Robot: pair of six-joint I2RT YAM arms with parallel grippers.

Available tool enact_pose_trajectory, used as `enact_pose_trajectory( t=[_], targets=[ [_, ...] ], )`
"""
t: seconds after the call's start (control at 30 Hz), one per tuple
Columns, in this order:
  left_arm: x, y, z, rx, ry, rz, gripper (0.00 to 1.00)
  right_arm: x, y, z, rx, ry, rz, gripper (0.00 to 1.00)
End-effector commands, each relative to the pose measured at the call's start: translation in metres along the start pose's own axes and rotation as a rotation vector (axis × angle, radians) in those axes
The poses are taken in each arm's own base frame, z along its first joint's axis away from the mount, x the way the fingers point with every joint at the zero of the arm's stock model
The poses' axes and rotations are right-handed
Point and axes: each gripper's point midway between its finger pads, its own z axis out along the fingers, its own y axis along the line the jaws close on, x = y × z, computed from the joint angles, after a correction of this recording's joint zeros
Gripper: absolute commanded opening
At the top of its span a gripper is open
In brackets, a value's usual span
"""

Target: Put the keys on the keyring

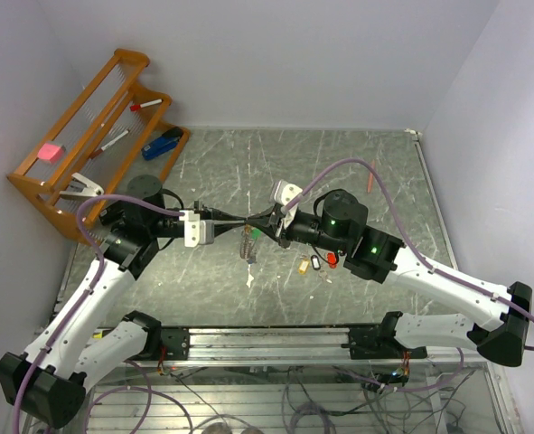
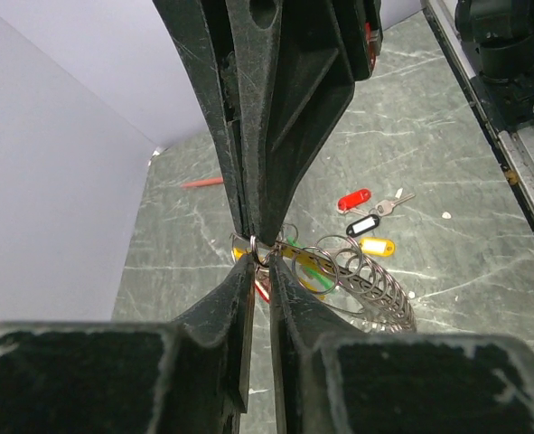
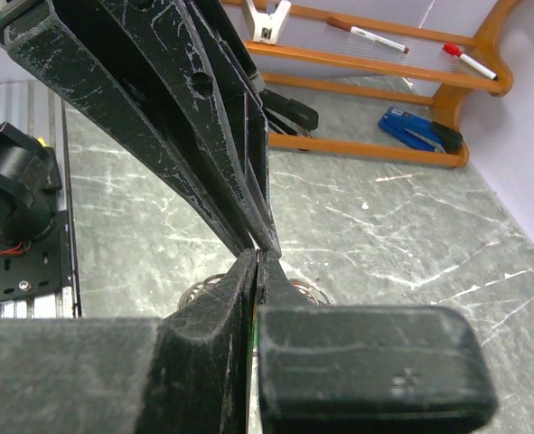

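The keyring (image 2: 261, 250) is held above the table (image 2: 447, 136), pinched between the closed fingertips of the right gripper, with a coil of wire rings (image 2: 375, 289) trailing beside it. The left gripper meets it tip to tip, fingers slightly open. Three keys (image 2: 361, 224) lie on the table nearby, with red, black-and-white and yellow tags.

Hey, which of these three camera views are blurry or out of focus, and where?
Top external: sharp throughout, evenly lit, soft shadows only. Left wrist: its own fingers blur up close; the keyring at their tips and the keys beyond look crisp. Right wrist: near fingers blurred, the wooden rack behind in focus.
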Motion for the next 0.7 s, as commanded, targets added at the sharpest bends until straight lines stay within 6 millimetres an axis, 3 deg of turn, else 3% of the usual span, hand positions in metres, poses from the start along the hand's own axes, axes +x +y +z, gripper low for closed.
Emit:
enact_pose_trajectory(
  t=[0.0,0.2,0.33,0.67],
  targets=[
    [-0.0166,-0.0042,0.001,0.045,-0.051,-0.01,0.21,-0.0309,-0.0091,-0.0049,0.037,-0.103,-0.029,0.0],
    [-0.0155,-0.0074,0.0017,0.06,-0.057,-0.015,0.18,-0.0345,-0.01,-0.0034,0.04,-0.12,-0.031,0.0],
    [-0.016,-0.0072,0.0028,0.067,-0.065,-0.013,0.07,-0.0345,-0.0087,-0.0026,0.034,-0.121,-0.025,0.0],
    [-0.0158,-0.0023,0.0016,0.051,-0.043,-0.005,0.07,-0.0322,-0.0103,-0.0038,0.045,-0.098,-0.006,0.0]
  ],
)
